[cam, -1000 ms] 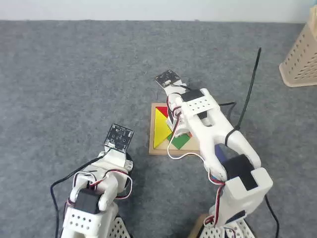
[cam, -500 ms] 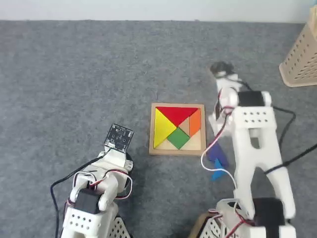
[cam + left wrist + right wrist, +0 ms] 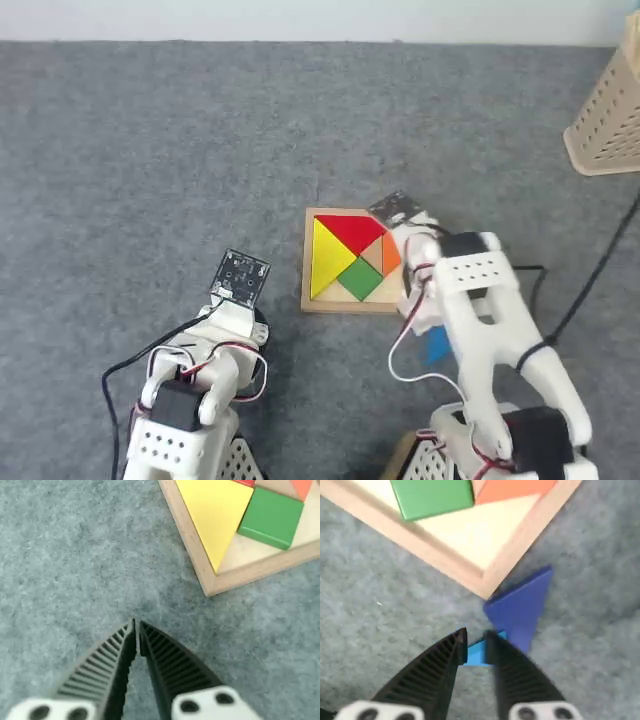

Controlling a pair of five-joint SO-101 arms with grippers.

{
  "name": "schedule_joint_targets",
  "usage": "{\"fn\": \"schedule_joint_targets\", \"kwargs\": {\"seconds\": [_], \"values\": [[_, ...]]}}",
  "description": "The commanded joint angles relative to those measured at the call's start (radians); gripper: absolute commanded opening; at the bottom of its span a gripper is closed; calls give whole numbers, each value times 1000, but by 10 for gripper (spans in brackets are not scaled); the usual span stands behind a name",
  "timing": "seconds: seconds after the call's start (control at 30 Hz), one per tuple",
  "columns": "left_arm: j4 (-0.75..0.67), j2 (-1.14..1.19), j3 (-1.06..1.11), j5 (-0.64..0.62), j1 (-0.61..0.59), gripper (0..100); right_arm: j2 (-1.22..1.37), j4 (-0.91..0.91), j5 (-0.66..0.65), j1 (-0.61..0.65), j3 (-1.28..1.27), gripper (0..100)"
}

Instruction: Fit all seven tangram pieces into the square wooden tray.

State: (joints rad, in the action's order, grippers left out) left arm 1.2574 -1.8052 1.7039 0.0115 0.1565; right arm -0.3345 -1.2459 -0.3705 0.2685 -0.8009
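The square wooden tray [image 3: 304, 270] holds a red triangle [image 3: 350, 229], a yellow triangle [image 3: 326, 262], a green square [image 3: 359, 279] and an orange piece [image 3: 393, 254]. Its corner nearest the right arm is bare wood [image 3: 470, 530]. Just off that corner [image 3: 484, 582] a dark blue triangle [image 3: 520, 607] lies on the carpet, with a light blue piece [image 3: 476, 654] beside it. My right gripper [image 3: 476, 634] hangs over the light blue piece, its fingers a narrow gap apart. My left gripper [image 3: 136, 625] is shut and empty over carpet, short of the tray's rim [image 3: 185, 535].
Grey carpet covers the table. A beige slotted basket [image 3: 610, 110] stands at the far right edge. The right arm [image 3: 470, 285] covers the tray's right rim from above. The left arm [image 3: 200, 380] sits at the near left.
The right arm left the tray, swung out to the right, then came back and lowered to the blue pieces beside the tray. The left arm stayed still.
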Motion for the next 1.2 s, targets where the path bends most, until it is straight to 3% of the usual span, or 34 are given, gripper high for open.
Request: {"fn": "schedule_joint_targets", "kwargs": {"seconds": [0.0,0.27,0.53,0.87,1.03,1.17], "values": [[6,-20,-19,-6,3,12,-39,24,48,16,-14,195],[6,-20,-19,-6,3,12,-22,114,114,5,-84,209],[6,-20,-19,-6,3,12,168,200,107,-131,-40,209],[6,-20,-19,-6,3,12,188,120,109,-239,75,206],[6,-20,-19,-6,3,12,111,-50,170,-186,106,206],[6,-20,-19,-6,3,12,51,-42,167,-111,18,206]]}}
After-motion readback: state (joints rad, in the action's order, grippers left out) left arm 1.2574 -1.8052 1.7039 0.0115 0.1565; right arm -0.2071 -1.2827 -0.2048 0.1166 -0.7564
